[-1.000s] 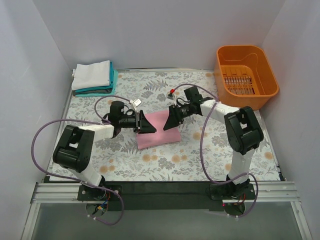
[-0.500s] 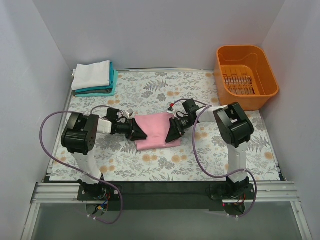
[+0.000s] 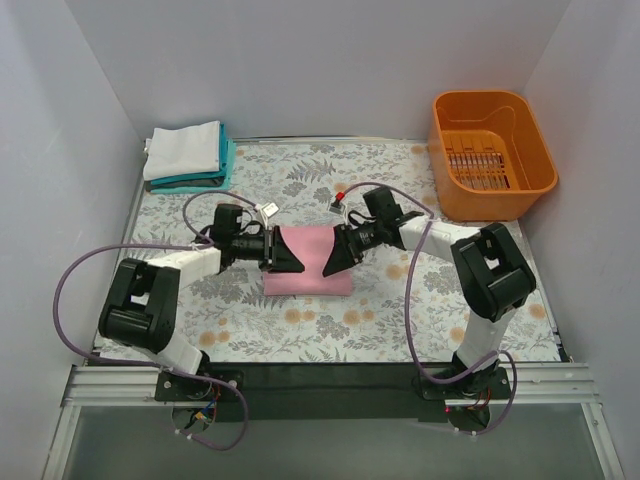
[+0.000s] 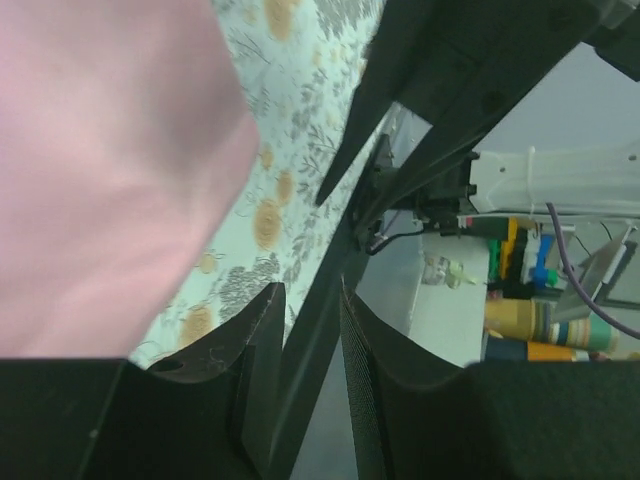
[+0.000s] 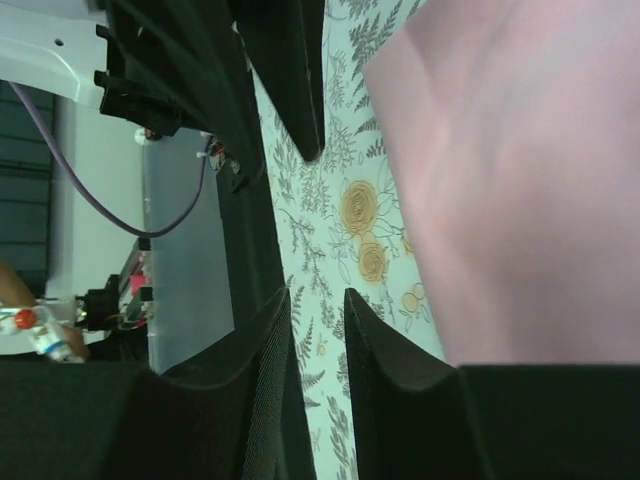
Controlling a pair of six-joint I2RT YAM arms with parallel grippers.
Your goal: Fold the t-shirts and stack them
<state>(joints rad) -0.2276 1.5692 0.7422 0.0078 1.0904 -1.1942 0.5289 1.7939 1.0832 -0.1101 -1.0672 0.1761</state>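
The light pink t-shirt (image 3: 308, 277) lies folded in a flat rectangle at the middle of the floral table. It fills the upper left of the left wrist view (image 4: 100, 150) and the upper right of the right wrist view (image 5: 520, 150). My left gripper (image 3: 293, 256) is over the shirt's left part and my right gripper (image 3: 333, 262) over its right part, tips facing each other. The left jaws (image 4: 310, 290) stand a little apart with nothing between them. The right jaws (image 5: 317, 295) do the same. The white t-shirt (image 3: 185, 150) lies on the teal one (image 3: 207, 182) at the back left.
An orange plastic basket (image 3: 495, 202) stands at the back right corner. White walls enclose the table on three sides. Purple cables loop beside both arms. The dark front rail runs along the near edge.
Both grippers have moved only slightly and are still above the shirt. The pink shirt now lies flatter and squarer than before.
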